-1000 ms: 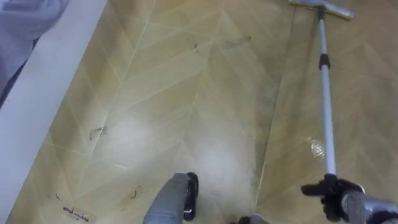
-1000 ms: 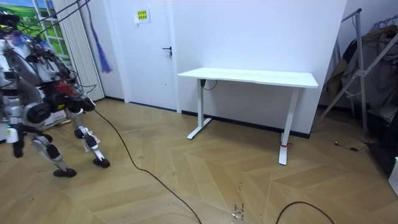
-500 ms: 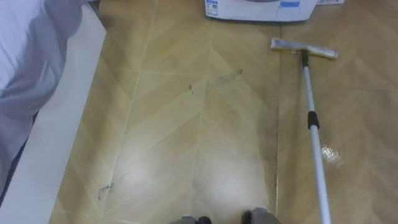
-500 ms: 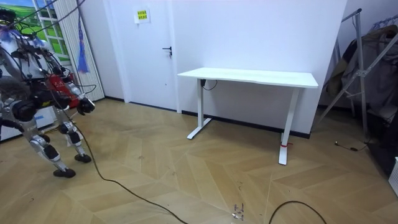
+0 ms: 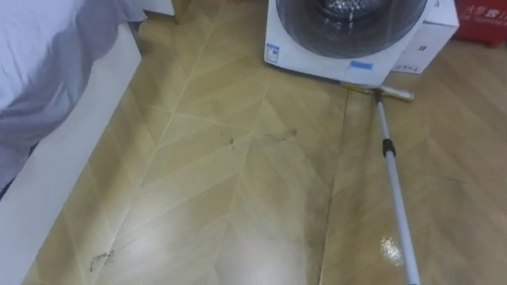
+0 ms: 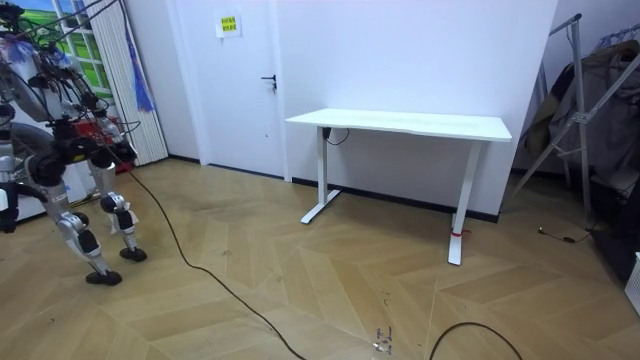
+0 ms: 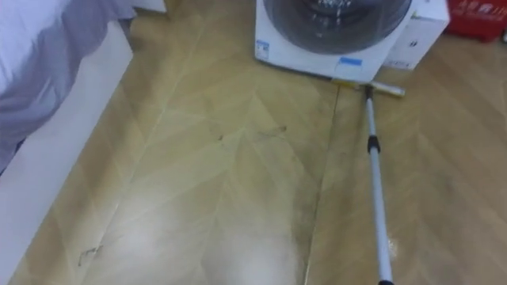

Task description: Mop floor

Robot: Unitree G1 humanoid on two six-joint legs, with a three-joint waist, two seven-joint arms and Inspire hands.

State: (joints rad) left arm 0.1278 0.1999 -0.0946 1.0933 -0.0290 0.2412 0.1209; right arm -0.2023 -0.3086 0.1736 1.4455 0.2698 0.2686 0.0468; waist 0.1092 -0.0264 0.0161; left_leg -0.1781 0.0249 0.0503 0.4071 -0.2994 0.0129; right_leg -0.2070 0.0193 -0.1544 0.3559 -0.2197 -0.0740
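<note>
Mop: head lies on the floor against the washing machine, pole running back toward the robot.
Change: half a second ago the head lay short of the machine.
Meaning: this forward stroke looks spent; a pull-back seems due.
Hands: grasp cannot be told.

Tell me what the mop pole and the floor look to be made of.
Mop pole: probably metal, silvery with a bright sheen, with a dark, likely plastic collar. Floor: wood or wood-look planks in a chevron pattern, glossy, given the light glare.
</note>
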